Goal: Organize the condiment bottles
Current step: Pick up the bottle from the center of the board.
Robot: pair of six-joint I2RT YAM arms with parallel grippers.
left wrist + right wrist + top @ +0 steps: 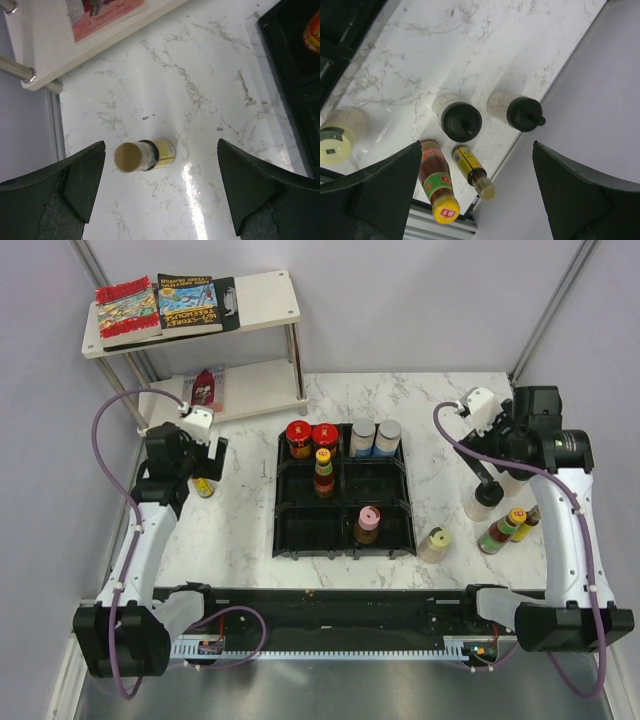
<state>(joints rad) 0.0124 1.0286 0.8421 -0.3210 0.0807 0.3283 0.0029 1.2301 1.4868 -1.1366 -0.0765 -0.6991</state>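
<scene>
Tray status: six bottles are sitting in the black tray (284, 540).
- Back row: two red-capped jars (298, 436) and two silver-capped jars (362, 436).
- Middle row: one tall yellow-capped bottle (323, 472).
- Front row: one pink-capped bottle (367, 524).

Six more are waiting on the marble table (240, 530).
- Left of the tray, well apart from it, a tan-capped jar (142, 156) is standing alone.
- Right of the tray, five are standing in a cluster: two black-capped jars (461, 120), a red sauce bottle (436, 183), a small yellow-labelled bottle (470, 168) and a cream-lidded jar (337, 135).

The left gripper (161, 172) is hanging above the tan-capped jar with its jaws spread wide. The jar lies nearer one finger, and nothing is gripped.

The right gripper (477, 167) is hovering over the cluster with its jaws fully spread and is holding nothing.

Judgement: the task is roughly half done. Both arms appear to be lining up for a pick. The front tray compartments are showing free room for the rest.
</scene>
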